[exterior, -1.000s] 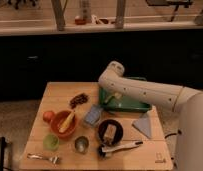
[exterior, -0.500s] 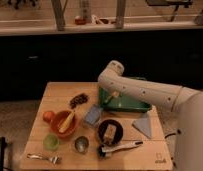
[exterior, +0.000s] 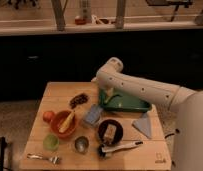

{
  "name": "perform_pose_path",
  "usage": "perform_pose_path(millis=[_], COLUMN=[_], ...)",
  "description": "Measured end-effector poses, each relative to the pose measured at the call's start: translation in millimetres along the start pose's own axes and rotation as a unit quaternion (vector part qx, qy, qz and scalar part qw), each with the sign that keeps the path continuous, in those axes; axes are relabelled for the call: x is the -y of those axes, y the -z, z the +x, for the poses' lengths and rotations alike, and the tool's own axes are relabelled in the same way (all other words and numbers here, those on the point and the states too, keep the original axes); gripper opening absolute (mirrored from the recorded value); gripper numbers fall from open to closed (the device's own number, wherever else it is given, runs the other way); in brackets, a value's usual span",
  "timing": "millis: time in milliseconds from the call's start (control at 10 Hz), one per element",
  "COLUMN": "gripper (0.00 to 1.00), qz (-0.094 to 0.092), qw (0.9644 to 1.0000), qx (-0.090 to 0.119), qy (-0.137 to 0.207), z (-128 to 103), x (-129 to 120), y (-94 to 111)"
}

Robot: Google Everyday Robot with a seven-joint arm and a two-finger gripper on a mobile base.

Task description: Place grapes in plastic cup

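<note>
The grapes (exterior: 78, 100), a small dark purple-brown bunch, lie on the wooden table (exterior: 55, 95) left of centre. The light green plastic cup (exterior: 50, 142) stands upright near the front left, in front of the orange bowl. My white arm reaches in from the right, bends at an elbow above the table's far edge, and points down. The gripper (exterior: 108, 97) hangs at the left end of the green tray (exterior: 126, 102), to the right of the grapes and apart from them. It is far from the cup.
An orange bowl (exterior: 64, 125) holds a yellow item, with an orange-red fruit (exterior: 47, 116) beside it. Also on the table are a silver metal cup (exterior: 81, 144), a black bowl (exterior: 110, 131), a blue-grey packet (exterior: 93, 115), a grey cloth (exterior: 144, 125), a fork (exterior: 42, 158) and a white-handled tool (exterior: 120, 147).
</note>
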State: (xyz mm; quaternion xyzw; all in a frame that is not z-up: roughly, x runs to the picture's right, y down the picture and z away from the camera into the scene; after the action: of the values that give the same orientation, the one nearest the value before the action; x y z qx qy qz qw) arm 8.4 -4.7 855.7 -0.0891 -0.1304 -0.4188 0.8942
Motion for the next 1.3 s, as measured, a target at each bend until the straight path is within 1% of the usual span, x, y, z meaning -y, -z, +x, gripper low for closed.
perform_pose_path(millis=[100, 300, 500, 600, 900, 1300], gripper=[0.80, 0.80, 0.80, 0.80, 0.80, 0.80], qz=[0.005, 0.008, 0.009, 0.009, 0.003, -0.015], qw=[0.9999, 0.9991, 0.9979, 0.9975, 0.9956, 0.9915], qx=[0.015, 0.040, 0.061, 0.067, 0.090, 0.124], qy=[0.005, 0.011, 0.019, 0.021, 0.027, 0.036], z=[-9, -26, -42, -45, -54, -67], x=[10, 24, 38, 41, 49, 57], y=[-3, -9, -17, -19, -30, -53])
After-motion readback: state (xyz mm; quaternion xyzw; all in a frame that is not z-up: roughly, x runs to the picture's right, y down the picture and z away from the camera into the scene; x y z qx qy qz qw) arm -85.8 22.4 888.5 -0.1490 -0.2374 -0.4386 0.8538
